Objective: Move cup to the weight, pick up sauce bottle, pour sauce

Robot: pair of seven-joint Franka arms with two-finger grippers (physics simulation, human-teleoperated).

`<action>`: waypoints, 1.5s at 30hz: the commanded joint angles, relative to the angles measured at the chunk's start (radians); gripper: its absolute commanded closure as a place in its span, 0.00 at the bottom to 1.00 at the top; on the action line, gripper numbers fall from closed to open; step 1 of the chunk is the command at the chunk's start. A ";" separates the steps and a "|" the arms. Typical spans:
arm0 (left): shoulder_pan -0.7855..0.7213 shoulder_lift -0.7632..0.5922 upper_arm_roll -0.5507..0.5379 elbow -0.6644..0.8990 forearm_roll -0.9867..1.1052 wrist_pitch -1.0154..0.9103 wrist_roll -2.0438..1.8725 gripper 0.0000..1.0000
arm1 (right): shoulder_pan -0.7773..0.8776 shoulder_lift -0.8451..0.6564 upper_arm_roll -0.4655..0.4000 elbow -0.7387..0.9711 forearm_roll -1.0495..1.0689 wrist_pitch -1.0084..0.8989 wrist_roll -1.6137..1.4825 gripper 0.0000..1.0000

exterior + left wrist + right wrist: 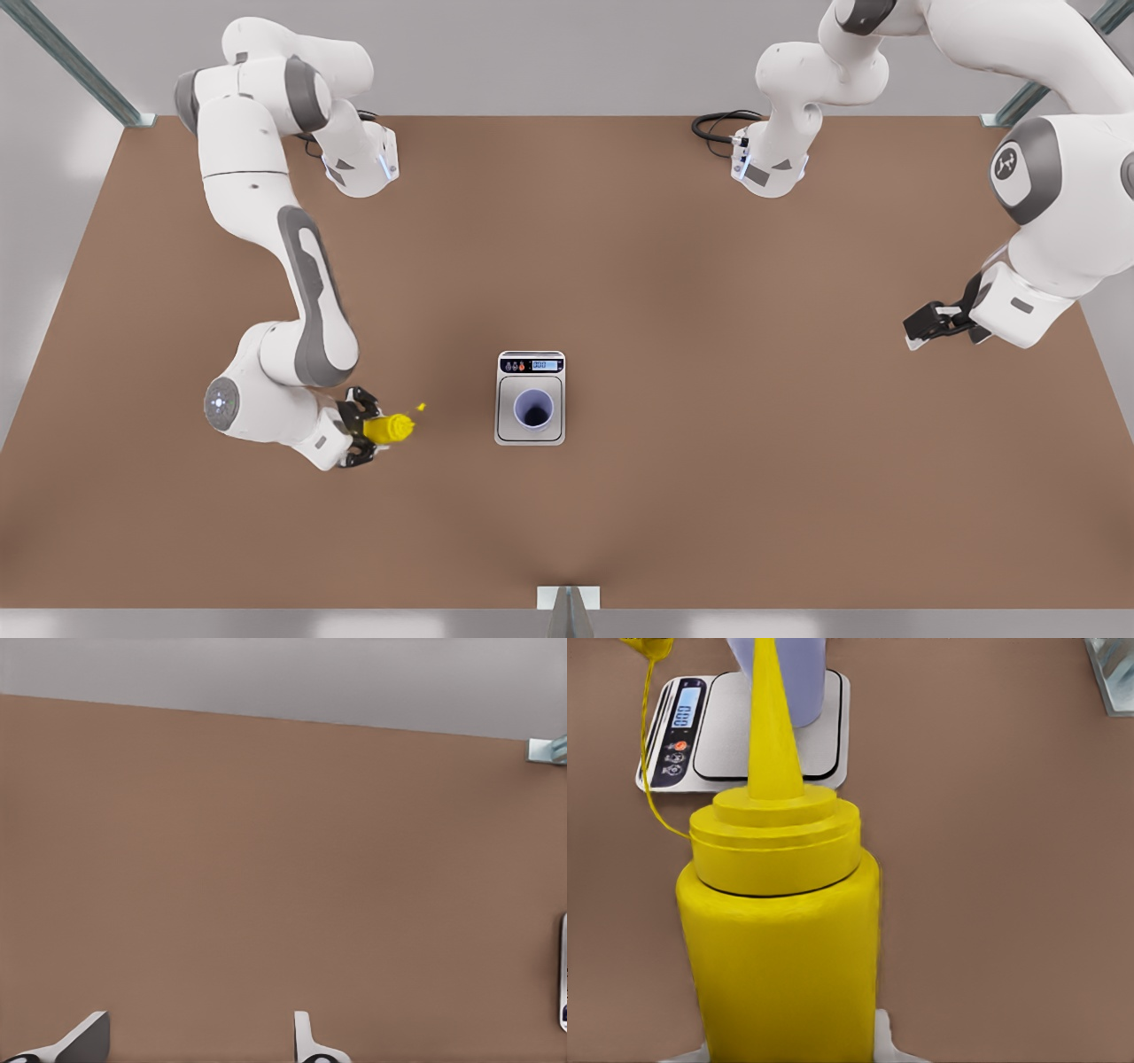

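Front view showed the right gripper (365, 431) clamped on the sauce bottle (390, 429), nozzle aimed at the cup (533, 408) on the weight (530, 356) mid-table; left gripper (926, 326), fingers apart, waited near the table's edge.

I see a plain brown tabletop (673, 266) filling most of the frame. A coiled black cable (716, 124) lies near its top edge, right of centre. Metal frame struts (75, 62) cross the upper corners, and a small bracket (568, 599) sits at bottom centre.
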 commanded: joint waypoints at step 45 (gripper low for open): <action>-0.001 0.011 -0.003 0.020 0.033 0.005 0.000 0.00 | -0.229 0.240 0.017 -0.045 0.699 -0.319 -0.673 0.41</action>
